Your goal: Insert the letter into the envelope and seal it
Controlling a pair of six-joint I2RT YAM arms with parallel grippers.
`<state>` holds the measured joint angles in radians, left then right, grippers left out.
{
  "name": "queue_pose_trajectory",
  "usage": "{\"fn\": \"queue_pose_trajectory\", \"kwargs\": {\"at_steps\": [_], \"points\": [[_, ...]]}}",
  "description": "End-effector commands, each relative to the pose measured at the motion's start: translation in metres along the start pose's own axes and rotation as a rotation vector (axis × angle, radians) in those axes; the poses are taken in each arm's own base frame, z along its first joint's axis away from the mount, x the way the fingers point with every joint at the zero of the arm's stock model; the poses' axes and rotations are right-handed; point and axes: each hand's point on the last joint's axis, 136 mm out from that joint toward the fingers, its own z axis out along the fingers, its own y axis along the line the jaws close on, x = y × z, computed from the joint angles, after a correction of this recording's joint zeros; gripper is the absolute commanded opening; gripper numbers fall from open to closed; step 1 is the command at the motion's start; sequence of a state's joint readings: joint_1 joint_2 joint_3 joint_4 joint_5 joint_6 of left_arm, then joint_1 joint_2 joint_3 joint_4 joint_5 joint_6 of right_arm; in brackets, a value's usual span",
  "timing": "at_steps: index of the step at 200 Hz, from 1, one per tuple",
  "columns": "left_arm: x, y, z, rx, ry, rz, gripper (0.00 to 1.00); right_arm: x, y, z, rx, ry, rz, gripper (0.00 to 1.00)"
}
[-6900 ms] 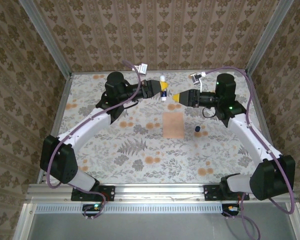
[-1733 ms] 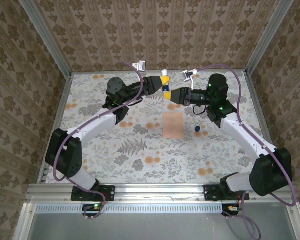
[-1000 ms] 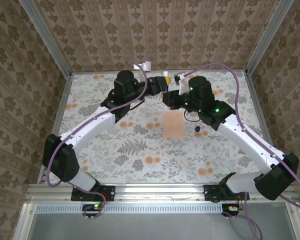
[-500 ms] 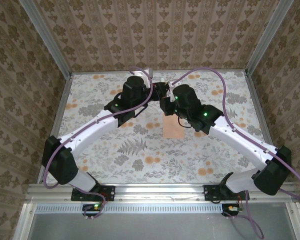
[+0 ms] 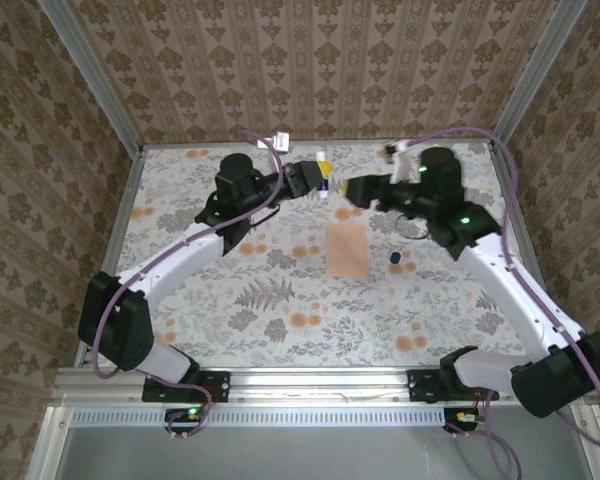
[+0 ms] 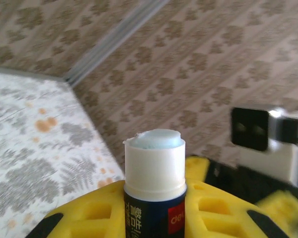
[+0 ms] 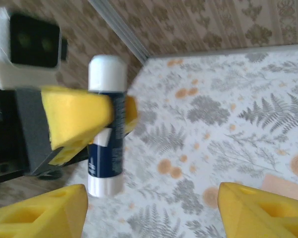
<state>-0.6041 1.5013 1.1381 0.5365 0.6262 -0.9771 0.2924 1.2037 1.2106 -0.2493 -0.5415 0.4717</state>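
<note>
Envelope (image 5: 345, 250) lies flat at the middle of the patterned surface (image 5: 230, 305), a small blue cap (image 5: 393, 258) just to its right. Beyond it, the left tool (image 5: 316, 180) grips an uncapped glue stick (image 6: 155, 171); the right tool (image 5: 357, 190) faces it, jaws wide apart and empty.

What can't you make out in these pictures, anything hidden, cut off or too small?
- Glue stick label, left wrist view: cut off by the bottom edge and partly covered by the left claw.
- Envelope, top view: too small to tell whether the flap is open or the letter is inside.
- Envelope, right wrist view: a blurred corner, cut off by the right edge.
- Small blue thing beside the envelope, top view: too small to identify.
</note>
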Motion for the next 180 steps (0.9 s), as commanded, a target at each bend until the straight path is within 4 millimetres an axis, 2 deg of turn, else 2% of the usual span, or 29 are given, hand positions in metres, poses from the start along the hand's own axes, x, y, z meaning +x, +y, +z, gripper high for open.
{"fn": "queue_pose_trajectory", "kwargs": {"at_steps": [1,23,50,120,158,180], "points": [[-0.002,-0.063,-0.01,0.334,0.065,0.09,0.0,0.006,0.048,-0.027,-0.369,0.093,0.044,0.72],[0.001,-0.077,-0.008,0.437,0.1,0.104,0.0,0.008,0.057,-0.033,-0.48,0.121,0.037,0.72],[0.006,-0.084,-0.002,0.49,0.117,0.106,0.0,0.008,0.052,-0.026,-0.517,0.097,0.059,0.72],[0.005,-0.087,0.004,0.501,0.096,0.101,0.0,0.016,0.053,-0.008,-0.507,0.078,0.04,0.7],[0.002,-0.087,0.005,0.495,0.073,0.092,0.0,0.02,0.066,-0.001,-0.53,0.077,0.021,0.68],[0.0,-0.087,0.005,0.493,0.06,0.086,0.0,0.021,0.07,0.003,-0.537,0.074,0.016,0.63]]}}
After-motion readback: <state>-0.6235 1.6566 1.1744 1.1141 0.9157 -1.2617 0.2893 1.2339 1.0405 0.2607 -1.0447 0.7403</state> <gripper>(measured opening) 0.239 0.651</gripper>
